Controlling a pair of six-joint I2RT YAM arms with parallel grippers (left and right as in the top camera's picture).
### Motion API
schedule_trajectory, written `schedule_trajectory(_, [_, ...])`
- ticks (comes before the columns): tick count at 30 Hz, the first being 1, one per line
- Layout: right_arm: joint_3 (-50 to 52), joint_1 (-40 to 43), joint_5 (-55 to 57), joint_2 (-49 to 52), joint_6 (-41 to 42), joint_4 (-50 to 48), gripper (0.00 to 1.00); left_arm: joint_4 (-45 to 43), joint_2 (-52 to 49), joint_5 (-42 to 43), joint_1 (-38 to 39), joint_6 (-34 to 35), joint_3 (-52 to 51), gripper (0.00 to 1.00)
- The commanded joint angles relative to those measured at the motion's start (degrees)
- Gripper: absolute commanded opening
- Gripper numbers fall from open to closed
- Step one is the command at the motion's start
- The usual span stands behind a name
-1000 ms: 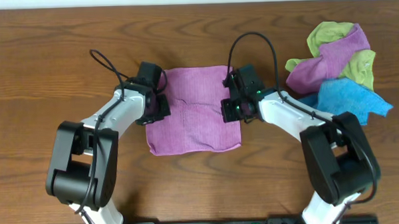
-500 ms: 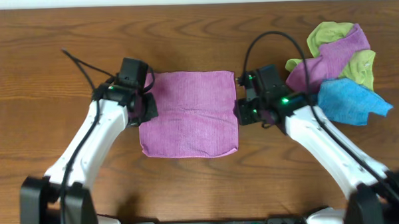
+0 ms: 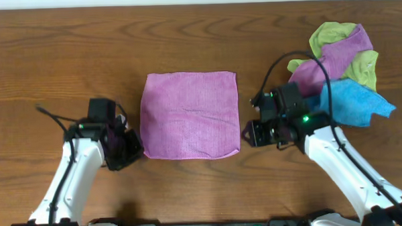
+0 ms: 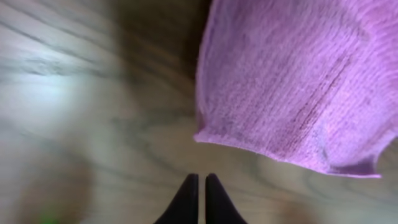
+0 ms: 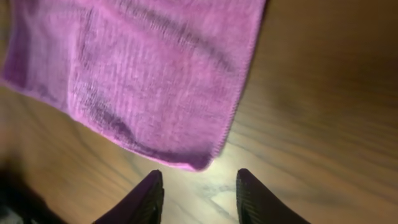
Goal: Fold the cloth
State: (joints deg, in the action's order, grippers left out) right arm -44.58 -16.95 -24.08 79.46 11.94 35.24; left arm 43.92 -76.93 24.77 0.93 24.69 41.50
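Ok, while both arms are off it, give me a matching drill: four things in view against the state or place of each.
Things
1. cloth
2. left gripper
3. right gripper
4. blue cloth

States and places
A. shut, just off the cloth's near left corner
B. bunched up, far right
C. lying flat, mid-table
D. open and empty, just off the cloth's near right corner

Pairs: 1-C, 2-A, 3-D, 4-B
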Motion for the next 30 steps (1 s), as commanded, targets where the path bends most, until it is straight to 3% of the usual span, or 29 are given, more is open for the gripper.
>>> schedule_trajectory(1, [4.9, 0.5, -10.5, -0.3, 3.4, -3.9, 0.42, -3.7, 0.4, 6.9, -0.7, 3.8, -4.1, 0.12])
schedule_trajectory(12, [11.1, 0.9, -12.4, 0.8, 6.1, -6.1, 0.48, -8.2, -2.2, 4.8, -0.7, 6.2, -6.8, 0.26])
schedule_trajectory(16, [11.1, 2.3, -13.0, 0.8, 6.3, -6.1, 0.5, -9.8, -2.5, 0.5, -0.7, 6.3, -6.8, 0.31])
schedule_trajectory(22, [11.1, 2.9, -13.4, 1.2, 6.3, -5.9, 0.53, -11.7, -5.0, -0.8, -0.7, 6.9, -6.8, 0.31])
schedule_trajectory(30, [11.1, 3.9, -15.2, 3.8, 6.3, -6.0, 0.53, -16.3, -10.2, 3.8, -0.7, 8.3, -6.7, 0.27])
